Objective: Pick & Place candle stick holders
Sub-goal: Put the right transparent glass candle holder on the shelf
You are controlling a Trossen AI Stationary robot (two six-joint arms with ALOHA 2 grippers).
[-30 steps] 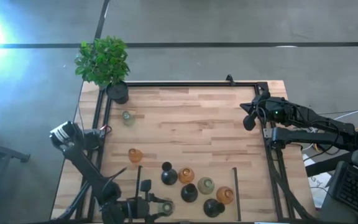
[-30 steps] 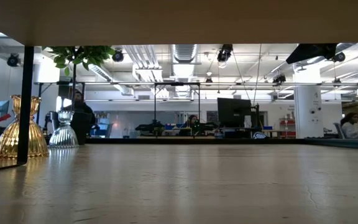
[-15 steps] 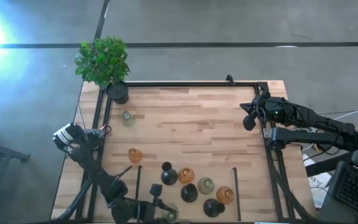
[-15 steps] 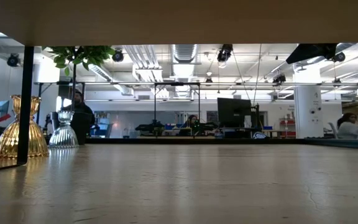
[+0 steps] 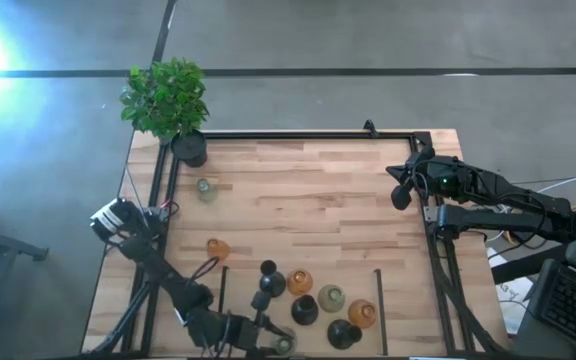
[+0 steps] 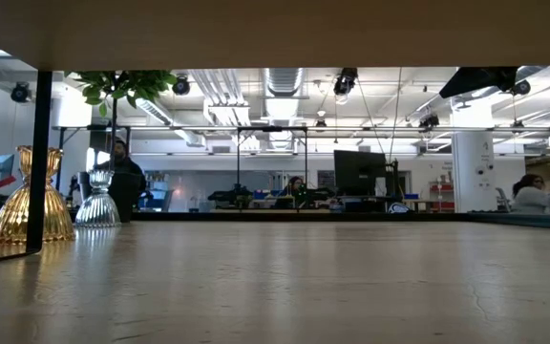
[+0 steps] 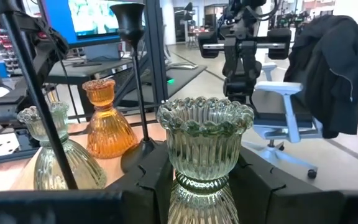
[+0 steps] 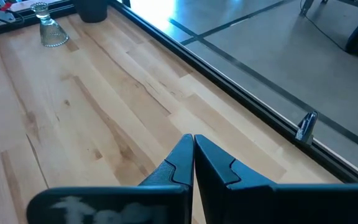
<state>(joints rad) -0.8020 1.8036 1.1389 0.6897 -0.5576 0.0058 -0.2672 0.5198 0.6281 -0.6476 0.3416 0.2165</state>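
Note:
My left gripper (image 5: 268,340) is at the table's near edge, shut on a pale green ribbed glass holder (image 7: 204,149), which also shows in the high view (image 5: 284,344). To its right stand several holders: black (image 5: 271,282), amber (image 5: 299,282), black (image 5: 304,310), pale green (image 5: 330,298), amber (image 5: 362,314) and black (image 5: 343,334). A lone amber holder (image 5: 217,249) and a pale one (image 5: 206,188) stand on their bases farther left. My right gripper (image 5: 401,192) is shut and empty at the table's right edge, as its wrist view shows (image 8: 193,155). My left gripper pinches the pale green holder between its two fingers at the narrow neck (image 7: 197,184), just under the scalloped cup. The fingers (image 7: 149,180) lie level and come from the table's left. The holder stands upright in the hold; whether its base is on the table is hidden.
A black pot with a green plant (image 5: 190,148) stands at the far left corner. A black frame rail (image 5: 298,135) runs round the table, and two short black bars (image 5: 223,290) (image 5: 378,296) stand near the front. The middle of the wooden table (image 5: 318,200) is bare.
My left gripper has gone toward the table's right edge along the near edge, closer to the cluster of holders, and the pale green holder has gone with it. My right arm has kept still.

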